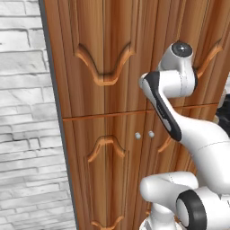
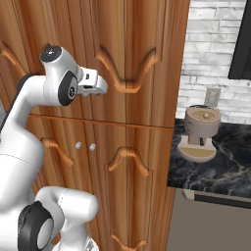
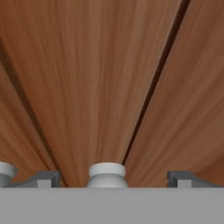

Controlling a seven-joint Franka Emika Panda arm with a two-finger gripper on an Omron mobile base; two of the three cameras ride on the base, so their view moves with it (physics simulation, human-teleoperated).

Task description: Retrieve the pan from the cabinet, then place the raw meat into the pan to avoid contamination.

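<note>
Two dark fingers (image 3: 43,178) stand wide apart at the bottom of the hand view, and a small round silver knob (image 3: 107,174) sits right between them. Nothing is pinched yet. A second knob (image 3: 5,169) shows just to the left of it. Behind them is the reddish-brown wood of the cabinet (image 1: 103,54), with a dark crack between its two doors.

From the right base view, the gripper (image 2: 100,87) reaches up close to the upper doors. A coffee machine (image 2: 200,133) stands on the dark counter (image 2: 230,169) to the right of the cabinet.

All the doors look closed, so I think the pan is shut away inside, and I cannot spot the raw meat.

The job now looks like opening a door. To do it well, the fingers should stay centered on the knob, squeeze it firmly, then pull straight back and follow the door's swing so the knob does not slip out.
</note>
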